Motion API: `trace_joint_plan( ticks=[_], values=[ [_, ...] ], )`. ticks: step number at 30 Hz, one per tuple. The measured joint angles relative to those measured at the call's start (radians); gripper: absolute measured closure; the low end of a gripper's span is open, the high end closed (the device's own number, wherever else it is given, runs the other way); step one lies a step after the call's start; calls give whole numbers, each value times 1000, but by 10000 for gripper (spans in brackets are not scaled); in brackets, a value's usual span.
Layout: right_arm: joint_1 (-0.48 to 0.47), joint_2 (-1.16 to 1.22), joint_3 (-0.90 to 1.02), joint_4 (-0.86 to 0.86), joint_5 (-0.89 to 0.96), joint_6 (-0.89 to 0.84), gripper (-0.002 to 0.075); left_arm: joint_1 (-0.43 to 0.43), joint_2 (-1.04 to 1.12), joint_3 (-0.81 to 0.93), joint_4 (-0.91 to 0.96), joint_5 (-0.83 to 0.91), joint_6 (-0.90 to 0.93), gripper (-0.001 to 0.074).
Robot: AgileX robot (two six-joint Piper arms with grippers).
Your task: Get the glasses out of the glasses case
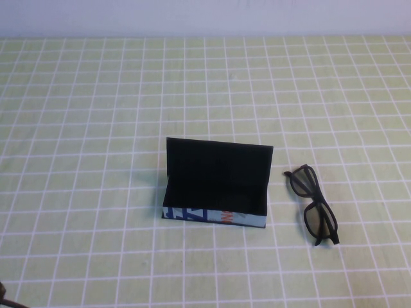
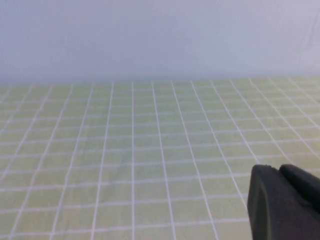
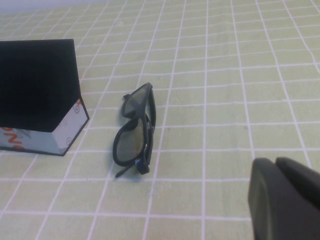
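Note:
The glasses case (image 1: 215, 217) stands open in the middle of the table, its black lid upright at the back and its pale blue printed side facing me. Its inside looks dark, with nothing showing in it. The black glasses (image 1: 313, 204) lie folded on the table just right of the case, apart from it. The right wrist view shows the glasses (image 3: 135, 132) beside the case (image 3: 37, 90). My right gripper (image 3: 274, 161) is shut and empty, some way back from the glasses. My left gripper (image 2: 277, 169) is shut and empty over bare table. Neither gripper shows in the high view.
The table is covered by a pale green cloth with a white grid (image 1: 96, 128). A pale wall (image 1: 205, 16) runs along the far edge. A dark bit of the left arm shows at the near left corner (image 1: 5, 300).

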Motion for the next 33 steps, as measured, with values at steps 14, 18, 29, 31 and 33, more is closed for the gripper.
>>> trace_joint_plan(
  ticks=[14, 18, 29, 31, 33],
  values=[
    [0, 0, 0, 0, 0, 0, 743, 0, -166, 68, 1124, -149, -1063, 738],
    [0, 0, 0, 0, 0, 0, 743, 0, -255, 125, 1133, -166, -1093, 738],
    [0, 0, 2, 2, 2, 0, 743, 0, -287, 127, 1141, 215, -1105, 738],
    [0, 0, 2, 2, 2, 0, 743, 0, -287, 129, 1145, 286, -1106, 738],
    [0, 0, 2, 2, 2, 0, 743, 0, -287, 129, 1147, 299, -1108, 738]
  ],
)
